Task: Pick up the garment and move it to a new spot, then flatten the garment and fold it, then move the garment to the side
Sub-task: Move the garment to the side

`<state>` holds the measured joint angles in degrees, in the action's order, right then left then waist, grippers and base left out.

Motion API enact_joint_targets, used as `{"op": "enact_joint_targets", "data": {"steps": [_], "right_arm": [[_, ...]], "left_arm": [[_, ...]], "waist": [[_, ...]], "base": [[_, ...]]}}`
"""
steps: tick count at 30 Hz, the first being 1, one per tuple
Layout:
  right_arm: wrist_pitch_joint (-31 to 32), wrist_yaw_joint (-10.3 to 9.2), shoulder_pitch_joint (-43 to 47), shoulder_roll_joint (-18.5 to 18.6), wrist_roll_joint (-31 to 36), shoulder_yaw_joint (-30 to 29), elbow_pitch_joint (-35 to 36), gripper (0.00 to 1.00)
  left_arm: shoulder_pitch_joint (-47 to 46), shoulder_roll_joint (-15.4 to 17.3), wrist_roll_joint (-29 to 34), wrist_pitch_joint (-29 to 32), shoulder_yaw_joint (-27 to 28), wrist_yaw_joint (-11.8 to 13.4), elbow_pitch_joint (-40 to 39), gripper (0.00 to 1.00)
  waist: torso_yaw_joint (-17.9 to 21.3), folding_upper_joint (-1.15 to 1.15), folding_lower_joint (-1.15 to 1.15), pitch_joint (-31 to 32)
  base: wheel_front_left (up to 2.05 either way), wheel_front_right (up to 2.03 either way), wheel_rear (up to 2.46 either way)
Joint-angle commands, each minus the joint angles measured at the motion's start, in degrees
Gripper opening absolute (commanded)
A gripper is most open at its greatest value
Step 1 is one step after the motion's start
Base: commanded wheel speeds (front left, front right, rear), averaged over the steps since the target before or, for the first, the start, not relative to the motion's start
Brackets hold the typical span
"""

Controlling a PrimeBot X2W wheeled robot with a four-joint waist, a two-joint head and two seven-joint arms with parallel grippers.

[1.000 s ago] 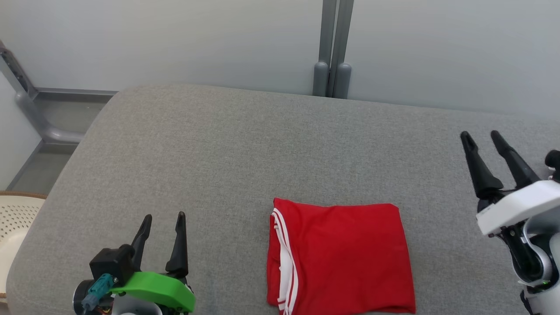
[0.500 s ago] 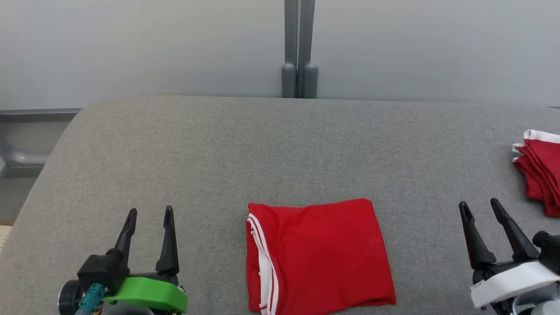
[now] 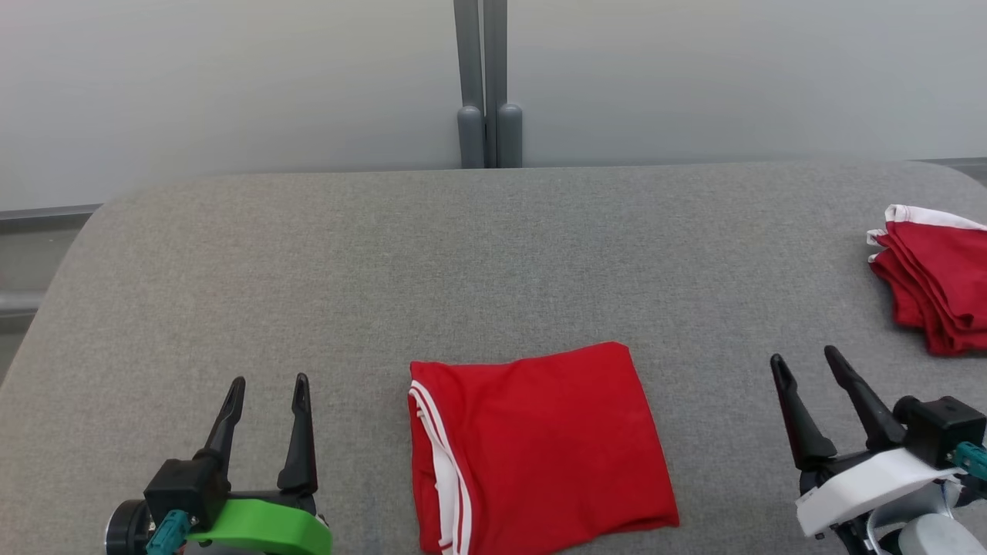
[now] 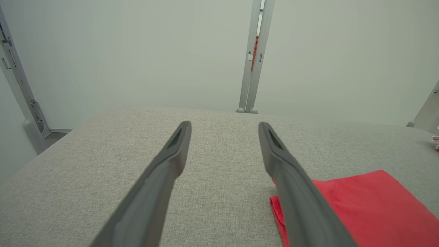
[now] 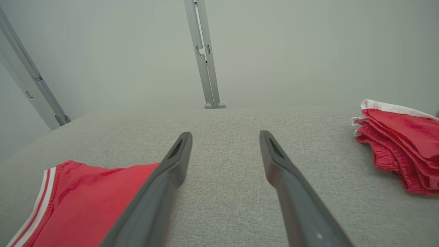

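The garment (image 3: pixel 532 447) lies folded into a flat red rectangle near the front middle of the grey padded surface (image 3: pixel 478 254). White red-striped trim shows along its left edge, and its lettering is hidden. My left gripper (image 3: pixel 269 381) stands open to the garment's left, apart from it. My right gripper (image 3: pixel 805 355) stands open to its right, also apart. The left wrist view has the open left gripper (image 4: pixel 224 125) with the garment (image 4: pixel 360 206) at the lower right. From the right wrist, the open right gripper (image 5: pixel 225 133) has the garment (image 5: pixel 85 202) at the lower left.
Another red piece with white trim (image 3: pixel 937 277) lies bunched at the surface's right edge, also in the right wrist view (image 5: pixel 401 144). A pale wall with a grey vertical post (image 3: pixel 486 85) stands behind the surface. Bare grey fabric lies beyond the garment.
The head camera has turned right, bringing the other red piece into view. My right gripper has drawn back toward the front edge. The garment lies as before.
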<state>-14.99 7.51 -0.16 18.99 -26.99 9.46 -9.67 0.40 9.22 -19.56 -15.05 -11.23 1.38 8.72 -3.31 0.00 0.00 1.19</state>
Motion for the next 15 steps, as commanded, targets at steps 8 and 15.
{"op": "enact_joint_targets", "data": {"steps": [8, 15], "right_arm": [[10.6, -0.04, -11.4, -2.7, -3.9, 8.7, -9.9, 1.00], [29.7, -0.02, -18.8, -5.9, -7.0, 10.9, -21.2, 1.00]], "left_arm": [[0.4, -2.1, 2.2, -0.1, 1.4, -2.0, 2.1, 1.00], [-1.5, -2.9, 3.3, -0.1, 0.9, -3.3, 3.5, 1.00]], "waist": [[-1.9, 0.00, 0.00, -0.4], [-5.2, 0.00, 0.00, -1.2]], "base": [[0.00, 0.00, 0.00], [0.00, 0.00, 0.00]]}}
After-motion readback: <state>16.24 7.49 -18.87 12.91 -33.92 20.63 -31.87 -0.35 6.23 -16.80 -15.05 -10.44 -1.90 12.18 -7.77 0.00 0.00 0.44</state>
